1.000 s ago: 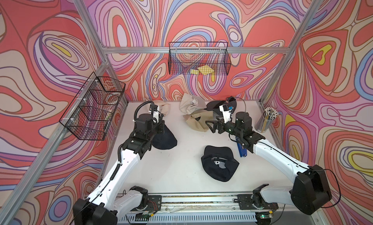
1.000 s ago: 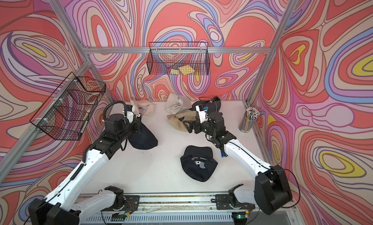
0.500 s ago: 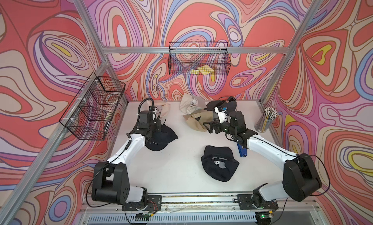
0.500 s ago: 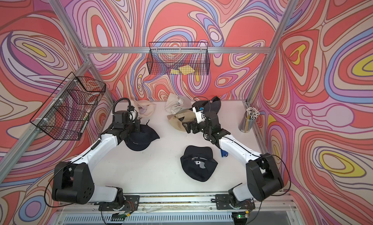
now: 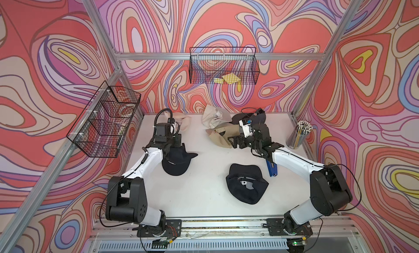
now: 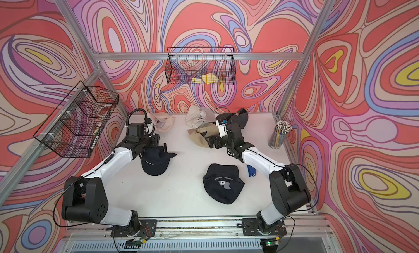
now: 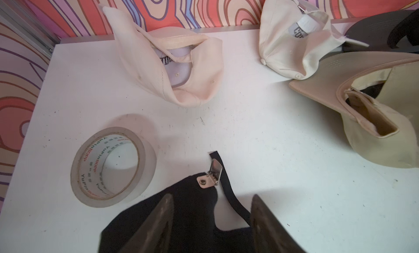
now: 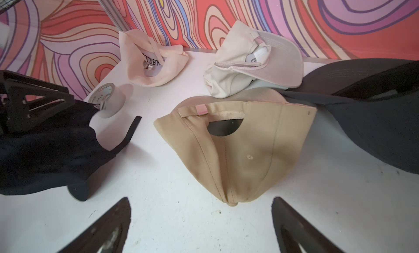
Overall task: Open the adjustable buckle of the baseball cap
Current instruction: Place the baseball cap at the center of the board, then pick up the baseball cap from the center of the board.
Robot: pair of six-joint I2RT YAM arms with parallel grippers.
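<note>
Left jaws have parted, navy cap (image 7: 192,217) between | buckle (image 7: 213,173) just ahead | right jaws open wide

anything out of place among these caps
Yes: a roll of clear packing tape lies on the white table beside the dark navy fabric cap, and a blue plastic object lies under the right arm; neither belongs among caps.
</note>
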